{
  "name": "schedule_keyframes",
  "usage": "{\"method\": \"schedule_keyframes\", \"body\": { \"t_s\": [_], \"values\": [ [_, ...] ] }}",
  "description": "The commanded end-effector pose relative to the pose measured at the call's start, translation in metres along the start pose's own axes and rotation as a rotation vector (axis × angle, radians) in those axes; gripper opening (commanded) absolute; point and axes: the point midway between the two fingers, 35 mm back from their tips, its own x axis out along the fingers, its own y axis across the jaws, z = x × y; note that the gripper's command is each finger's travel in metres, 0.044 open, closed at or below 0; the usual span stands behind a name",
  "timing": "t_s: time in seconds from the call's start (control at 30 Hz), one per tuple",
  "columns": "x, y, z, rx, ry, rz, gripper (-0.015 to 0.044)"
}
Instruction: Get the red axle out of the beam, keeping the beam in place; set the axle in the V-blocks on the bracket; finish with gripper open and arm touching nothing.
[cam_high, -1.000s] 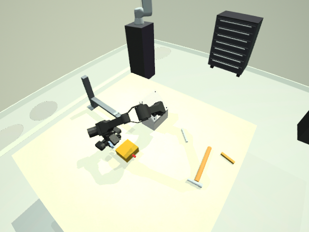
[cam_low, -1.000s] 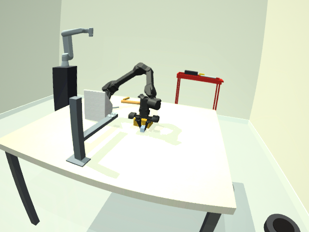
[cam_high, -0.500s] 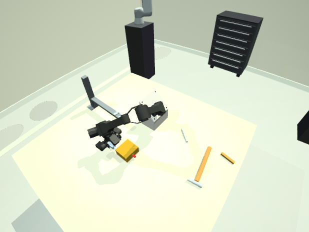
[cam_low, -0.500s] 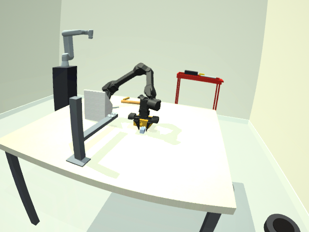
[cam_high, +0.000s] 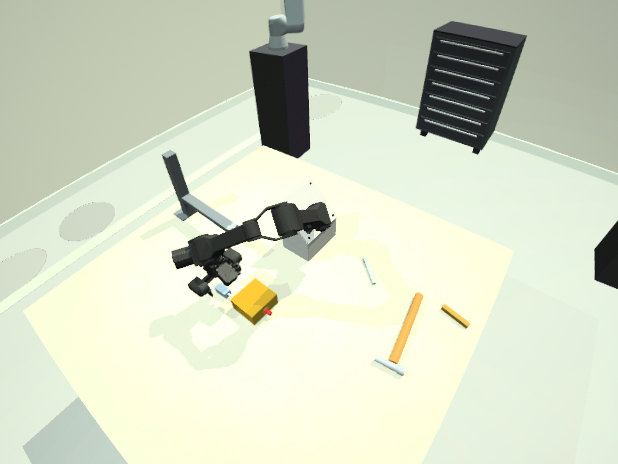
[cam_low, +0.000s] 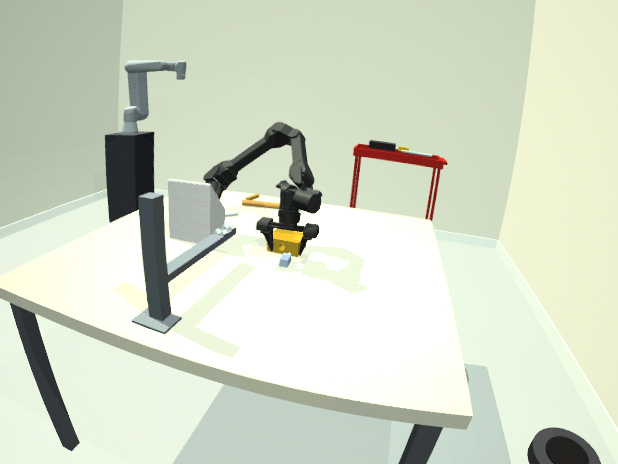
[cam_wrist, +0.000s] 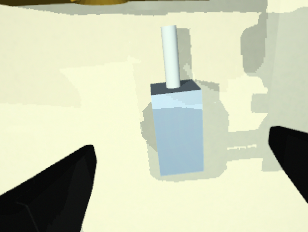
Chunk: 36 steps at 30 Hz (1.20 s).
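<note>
The yellow beam (cam_high: 255, 297) (cam_low: 294, 246) sits on the table, a round hole in its side in the exterior view. The red axle (cam_high: 268, 312) sticks a short way out of the beam's opposite side. My gripper (cam_high: 221, 288) (cam_low: 286, 252) (cam_wrist: 182, 144) is wide open beside the beam's hole side. A blue-grey block with a thin pale pin (cam_high: 222, 290) (cam_low: 285, 260) (cam_wrist: 177, 135) is between the spread fingers, touched by neither; its pin points toward the beam. The bracket (cam_high: 207, 211) (cam_low: 200, 252) has small pale V-blocks (cam_low: 223, 230) at its arm's end.
The bracket's tall post (cam_high: 176, 177) (cam_low: 154, 255) stands at its far end from the V-blocks. A grey wedge-shaped mount (cam_high: 310, 245) (cam_low: 189, 210) is by the arm's base. An orange-handled hammer (cam_high: 407, 327), a thin grey rod (cam_high: 369, 270) and an orange bar (cam_high: 455, 316) lie on the table.
</note>
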Motion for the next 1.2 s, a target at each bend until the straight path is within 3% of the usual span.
{"method": "schedule_keyframes", "body": {
  "t_s": [0.0,0.5,1.17],
  "values": [
    [-0.009,0.000,0.000,-0.007,0.005,0.002,0.0440],
    [-0.030,-0.001,0.005,0.085,0.003,0.000,0.0440],
    [-0.034,-0.005,0.110,1.733,0.013,-0.014,0.0440]
  ]
}}
